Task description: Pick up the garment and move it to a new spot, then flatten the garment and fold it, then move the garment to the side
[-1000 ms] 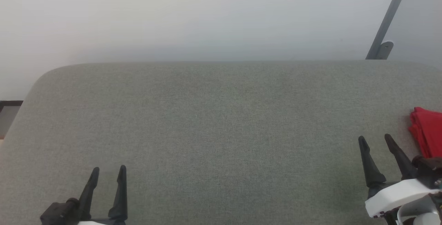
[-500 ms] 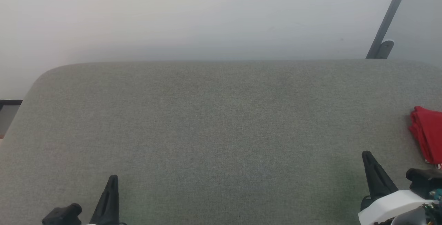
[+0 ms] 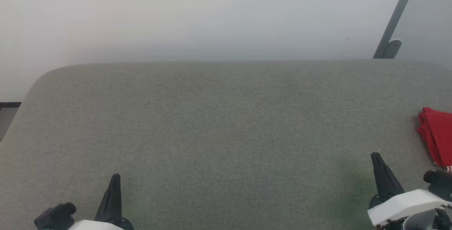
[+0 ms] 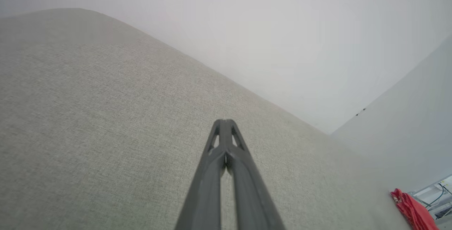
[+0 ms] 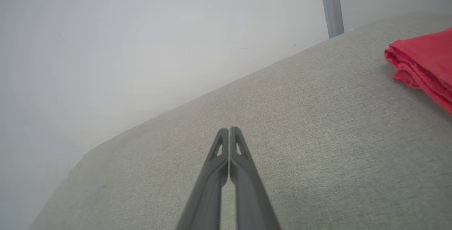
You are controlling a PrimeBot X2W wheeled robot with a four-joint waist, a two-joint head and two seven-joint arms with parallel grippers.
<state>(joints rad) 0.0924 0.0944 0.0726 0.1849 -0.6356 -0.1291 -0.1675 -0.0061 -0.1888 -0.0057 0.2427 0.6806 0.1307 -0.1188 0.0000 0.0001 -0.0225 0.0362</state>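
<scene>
The garment (image 3: 438, 136) lies folded into a red stack at the far right edge of the grey cloth-covered table (image 3: 226, 124), partly cut off by the frame; a bit of striped trim peeks out at its near end. It also appears as the garment (image 5: 423, 60) in the right wrist view and as the garment (image 4: 411, 210) at the lower right of the left wrist view. My right gripper (image 3: 376, 156) is shut and empty, left of and nearer than the stack. At the lower left, my left gripper (image 3: 115, 177) is shut with nothing in it, fingers pressed together (image 4: 226, 122).
A pale wall rises behind the table's far edge. A grey slanted metal bar (image 3: 393, 22) with a foot stands at the back right. The table's left corner is rounded, with a dark strip (image 3: 10, 105) beyond it.
Both grippers went from open to shut, empty. The right gripper sank a little. The left gripper sank slightly too.
</scene>
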